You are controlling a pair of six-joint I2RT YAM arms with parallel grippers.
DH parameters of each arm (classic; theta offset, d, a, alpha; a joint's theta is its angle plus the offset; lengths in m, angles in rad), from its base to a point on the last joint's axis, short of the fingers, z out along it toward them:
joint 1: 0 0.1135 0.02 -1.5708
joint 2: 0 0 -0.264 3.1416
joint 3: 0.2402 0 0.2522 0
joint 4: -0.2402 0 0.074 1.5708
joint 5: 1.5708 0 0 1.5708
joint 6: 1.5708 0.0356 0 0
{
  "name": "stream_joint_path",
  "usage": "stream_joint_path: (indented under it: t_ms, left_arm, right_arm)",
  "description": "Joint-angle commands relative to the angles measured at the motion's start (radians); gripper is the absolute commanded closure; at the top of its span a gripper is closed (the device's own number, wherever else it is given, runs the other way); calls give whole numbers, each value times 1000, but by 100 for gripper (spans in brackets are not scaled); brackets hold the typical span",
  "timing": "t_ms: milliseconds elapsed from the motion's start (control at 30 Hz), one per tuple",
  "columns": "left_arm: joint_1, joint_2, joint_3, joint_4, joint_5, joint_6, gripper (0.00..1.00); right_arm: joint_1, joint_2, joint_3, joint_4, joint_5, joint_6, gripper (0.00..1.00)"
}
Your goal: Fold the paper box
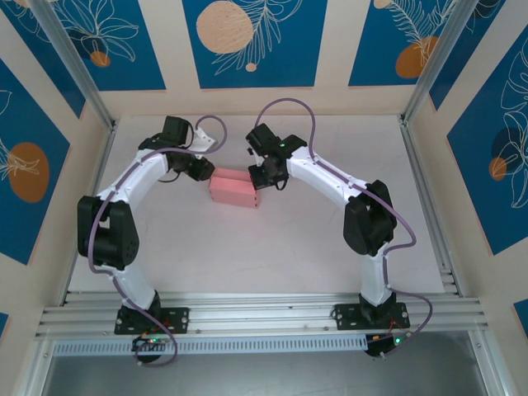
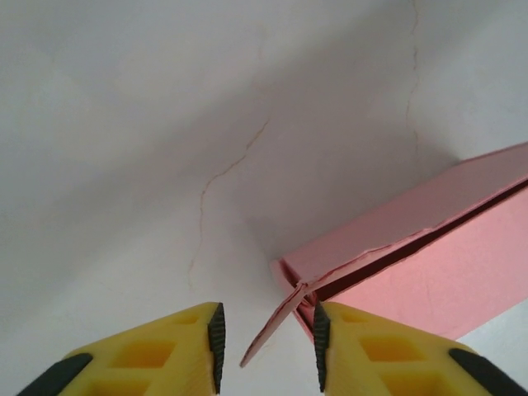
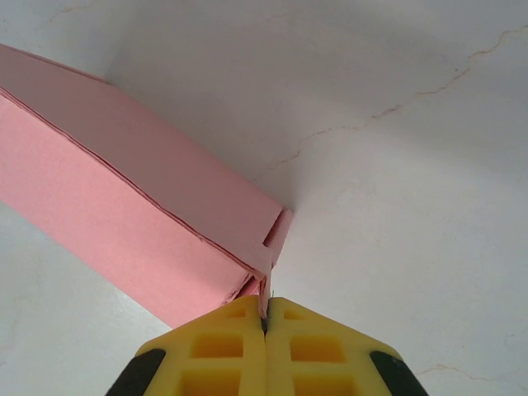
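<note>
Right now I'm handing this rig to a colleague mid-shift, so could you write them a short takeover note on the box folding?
Left gripper: open, fingers either side of a loose end flap of the paper box, not clamping it.
Right gripper: shut on a thin tab at the box's other end.
Box: lying on the table, between the two grippers.
Done: body folded into a long rectangular shape.
Left: that flap sticks out and the seam beside it gapes; tuck and close the ends.

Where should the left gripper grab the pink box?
By the loose end flap of the paper box, coming in from that end. The flap sticks out thin and free, and the left gripper is open around it.
</note>
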State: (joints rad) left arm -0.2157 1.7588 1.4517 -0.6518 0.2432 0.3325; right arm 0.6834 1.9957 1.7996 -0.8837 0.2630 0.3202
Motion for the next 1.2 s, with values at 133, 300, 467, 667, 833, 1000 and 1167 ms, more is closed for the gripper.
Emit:
stream_joint_path:
  t_ms: [133, 300, 467, 667, 833, 1000, 1167]
  left_arm:
    - [5, 11, 48, -70, 15, -60, 90]
    - [6, 3, 58, -97, 33, -109, 91]
    - [4, 11, 53, -106, 50, -138, 91]
    - [6, 22, 55, -112, 70, -194, 91]
    - [5, 19, 53, -114, 87, -265, 91]
    - [4, 12, 27, -99, 118, -315, 91]
    - [2, -11, -39, -59, 108, -313, 92]
  right_arm:
    - [6, 32, 25, -36, 4, -14, 97]
    - [4, 39, 29, -35, 1, -12, 97]
    - [6, 43, 35, -36, -2, -12, 97]
    - [5, 46, 34, -37, -2, -11, 97]
    - [8, 50, 36, -32, -8, -10, 97]
    - [7, 58, 44, -38, -10, -11, 97]
    - [10, 58, 44, -39, -11, -9, 97]
